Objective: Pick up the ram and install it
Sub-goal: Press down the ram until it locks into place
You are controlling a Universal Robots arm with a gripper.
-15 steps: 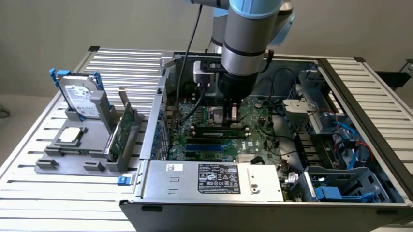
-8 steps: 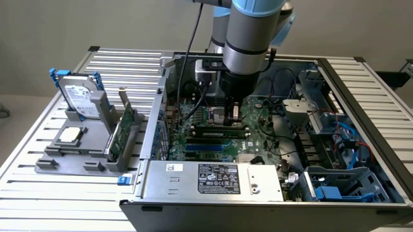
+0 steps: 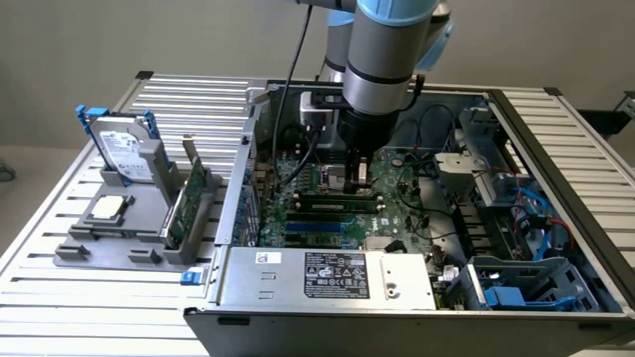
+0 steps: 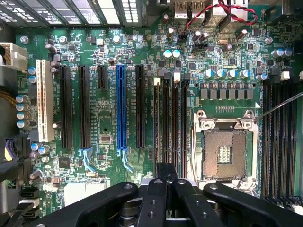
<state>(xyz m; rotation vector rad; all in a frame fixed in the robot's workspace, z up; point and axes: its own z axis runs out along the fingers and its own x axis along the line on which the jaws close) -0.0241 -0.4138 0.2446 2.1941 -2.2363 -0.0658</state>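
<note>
My fingers are shut and empty above the ram, which runs lengthwise under them along a black slot near the middle of the motherboard, just beside the empty processor socket. I judge it wants a straight, even press, both ends level, no twist.

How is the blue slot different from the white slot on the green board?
The blue slot is bright blue; the white slot is creamy white. The blue slot has black slots on both sides; the white slot ends the row, with a black one on one side only. The white slot looks a little broader than the blue slot. Both are long, narrow and empty, lying parallel on the motherboard.
</note>
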